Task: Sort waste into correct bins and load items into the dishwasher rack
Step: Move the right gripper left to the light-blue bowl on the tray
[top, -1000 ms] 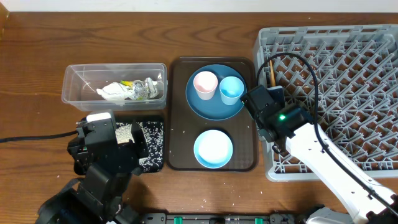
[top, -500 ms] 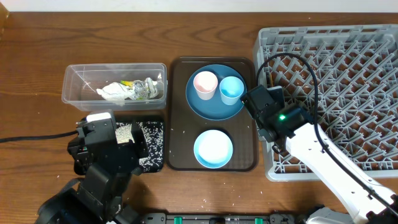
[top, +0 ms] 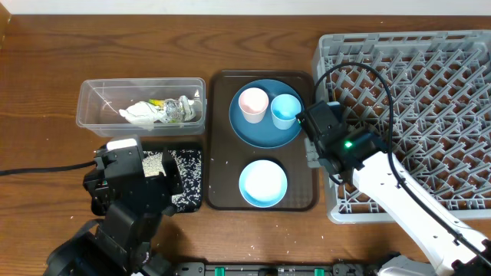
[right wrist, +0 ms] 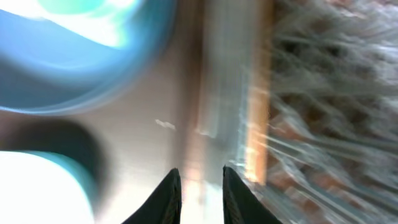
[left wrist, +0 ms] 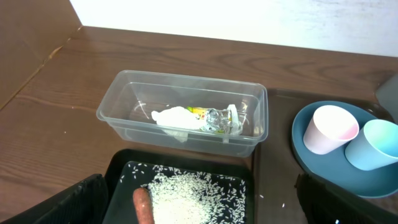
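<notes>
From my remote station: the left gripper (left wrist: 202,202) hangs released, fingers spread wide, over the black tray (top: 192,201) at the worktop's near-left edge. The tray holds scattered rice grains (left wrist: 186,198) and a small sausage (left wrist: 143,206). Just beyond it sits the clear tub (left wrist: 121,107), with crumpled white paper (left wrist: 169,117), a yellow-green packet (left wrist: 199,112) and a foil wrapper (left wrist: 217,121) inside.

The right gripper (right wrist: 200,186) hovers at the seam between the brown serving tray (top: 222,172) and the left wall of the grey rack (top: 430,100). Its fingers are parted a little, and I see nothing between them in a badly blurred wrist view.

On the serving tray's far end, the dark-blue plate (top: 257,132) carries the pink cup (top: 253,102) and the light-blue cup (top: 286,110), upright and side by side. The pale-blue bowl (top: 263,184) sits at its near end.
</notes>
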Robot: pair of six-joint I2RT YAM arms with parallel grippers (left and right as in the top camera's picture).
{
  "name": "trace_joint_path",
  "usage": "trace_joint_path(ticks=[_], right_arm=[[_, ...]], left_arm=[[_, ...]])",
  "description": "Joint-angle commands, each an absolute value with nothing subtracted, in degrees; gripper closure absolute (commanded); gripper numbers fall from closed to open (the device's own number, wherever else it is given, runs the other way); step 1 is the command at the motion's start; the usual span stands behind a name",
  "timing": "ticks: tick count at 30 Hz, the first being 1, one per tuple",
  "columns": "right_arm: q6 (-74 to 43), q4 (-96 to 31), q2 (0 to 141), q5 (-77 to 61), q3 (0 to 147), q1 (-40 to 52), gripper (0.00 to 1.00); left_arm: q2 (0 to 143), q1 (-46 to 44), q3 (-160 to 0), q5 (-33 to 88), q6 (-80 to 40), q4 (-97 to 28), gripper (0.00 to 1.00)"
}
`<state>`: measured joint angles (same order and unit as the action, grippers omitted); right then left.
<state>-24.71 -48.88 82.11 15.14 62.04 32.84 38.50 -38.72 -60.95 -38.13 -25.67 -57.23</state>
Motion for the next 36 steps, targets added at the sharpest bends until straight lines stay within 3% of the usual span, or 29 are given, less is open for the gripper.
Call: trace_joint_path(ticks=[1,4,8,22,36], right_arm=[[-29.1,-44.3,81.8,-3.0,61.8,32.6,0.79],[-33.8,-39.8,81.8,-11.3,61.8,33.2,0.79],[-37.1,-39.2,81.8,-12.2,61.8,35.8,0.80],[-39.9,-35.1,90.0,0.1,61.8,52.0,0.82],[-41.1,-31.4,98.8,1.1,61.8,57.1,0.82]], left_arm=[[38.5,-38.5,-61.8,-39.4,-25.9,-57.4,0.01],[38.5,-38.5,-61.8,-39.4,-25.9,-57.4,0.01],[38.5,-38.5,-61.8,-39.4,-26.0,-57.4,0.01],[38.5,-38.5,-61.8,-39.4,-25.9,-57.4,0.01],[38.5,-38.5,-61.8,-39.5,-25.9,-57.4,0.01]])
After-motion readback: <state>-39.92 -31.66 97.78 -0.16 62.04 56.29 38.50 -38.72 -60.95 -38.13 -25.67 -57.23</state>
